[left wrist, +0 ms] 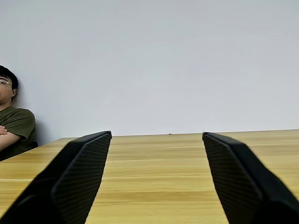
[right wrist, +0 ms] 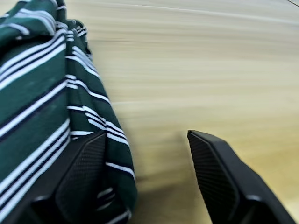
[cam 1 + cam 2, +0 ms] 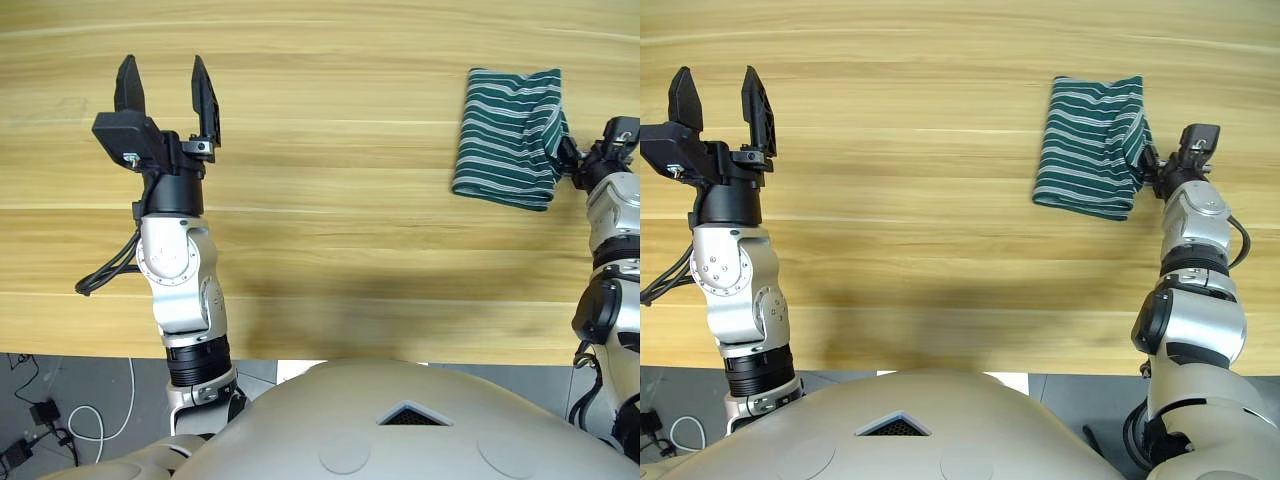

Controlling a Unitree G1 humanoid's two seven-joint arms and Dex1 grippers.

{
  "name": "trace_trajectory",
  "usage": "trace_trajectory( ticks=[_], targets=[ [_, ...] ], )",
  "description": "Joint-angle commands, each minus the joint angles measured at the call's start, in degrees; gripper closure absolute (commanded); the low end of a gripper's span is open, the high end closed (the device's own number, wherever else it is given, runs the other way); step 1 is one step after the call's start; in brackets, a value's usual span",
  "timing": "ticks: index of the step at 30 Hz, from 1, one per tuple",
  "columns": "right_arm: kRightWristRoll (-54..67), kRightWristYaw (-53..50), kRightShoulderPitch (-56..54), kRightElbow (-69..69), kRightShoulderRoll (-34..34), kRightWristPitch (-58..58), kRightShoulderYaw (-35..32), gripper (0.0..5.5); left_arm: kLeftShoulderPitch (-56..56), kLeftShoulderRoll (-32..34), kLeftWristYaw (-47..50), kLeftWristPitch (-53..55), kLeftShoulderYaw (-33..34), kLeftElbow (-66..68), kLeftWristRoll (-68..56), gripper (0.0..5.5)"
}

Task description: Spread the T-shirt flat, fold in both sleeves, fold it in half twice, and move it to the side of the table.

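One folded green, white-striped T-shirt (image 3: 510,135) is lying upper right on the tabletop (image 3: 330,150); right hand (image 2: 145,135) at its edge and left hand (image 3: 165,65) are gaping, released.

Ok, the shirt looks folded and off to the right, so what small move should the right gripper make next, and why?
Probably draw the right gripper back, clear of the T-shirt. The shirt lies folded into a compact rectangle near the right side of the table, and the gripper is open beside it with mostly bare wood between its fingers, so nothing seems left to hold.
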Motion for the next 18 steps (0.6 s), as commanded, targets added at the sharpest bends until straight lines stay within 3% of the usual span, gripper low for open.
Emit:
trace_trajectory(
  ticks=[1, 8, 10, 14, 18],
  targets=[
    [0.5, -4.7, 4.7, 5.7, 0.9, 0.5, -2.7, 2.42, 1.0, 0.5, 0.0, 0.9, 0.0, -1.1, 0.5, 1.87],
    [1.8, -3.8, 4.2, 4.7, 4.2, -5.1, -4.5, 2.42, 2.1, -0.3, 0.0, 0.5, -1.5, -0.1, 1.0, 1.87],
    [3.7, -4.4, 3.2, 1.8, 4.2, -12.5, -7.1, 2.42, 2.2, -0.6, 0.0, 0.2, -2.0, 0.5, 1.2, 1.87],
    [-3.7, -13.9, 3.5, -10.5, 1.6, -32.5, -5.8, 2.42, 1.2, -0.7, 0.0, -0.3, -2.0, 1.1, 0.8, 1.87],
    [-8.3, -15.4, 3.4, -22.8, 3.3, -36.6, -2.2, 2.42, 0.2, -0.4, 0.0, -0.7, -0.9, 2.2, 0.5, 1.87]
  ],
)
